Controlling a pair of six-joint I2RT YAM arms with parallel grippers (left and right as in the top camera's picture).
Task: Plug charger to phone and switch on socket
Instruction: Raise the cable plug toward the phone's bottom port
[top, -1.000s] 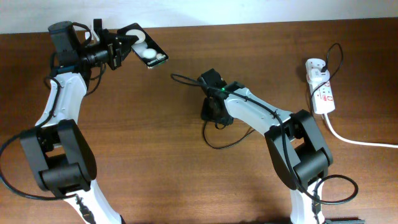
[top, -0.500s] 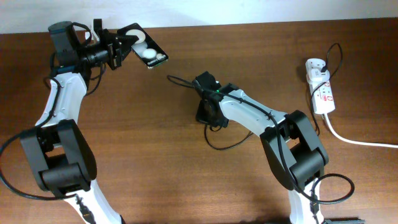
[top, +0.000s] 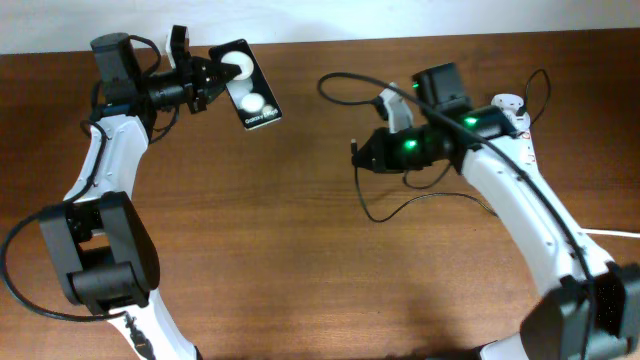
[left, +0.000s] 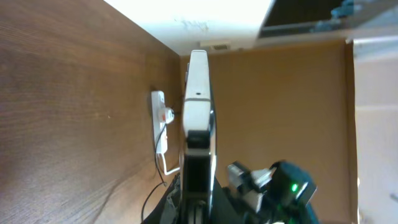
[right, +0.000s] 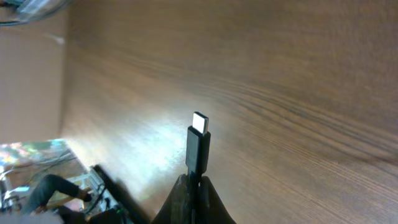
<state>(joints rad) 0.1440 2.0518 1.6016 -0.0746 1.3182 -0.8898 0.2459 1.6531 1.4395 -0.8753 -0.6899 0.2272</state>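
Where the far left corner of the table (top: 300, 290) shows in the overhead view, the phone (top: 250, 97) is held by one end in the closed left gripper (top: 218, 76). It is held screen up and angled, with its free end pointed toward mid-table. From the left wrist the phone (left: 198, 93) is seen edge-on, standing straight out from the fingers. The charger (top: 356, 150) is pinched just behind its plug tip by the closed right gripper (top: 368, 154). It is held right of the phone and well apart from it. In the right wrist view the plug (right: 199, 146) juts past the fingertips over wood. Cable is looped behind and below the right arm. The socket (top: 517, 140) is noted near the far right edge, beyond that arm. Open wood is seen between phone and plug.
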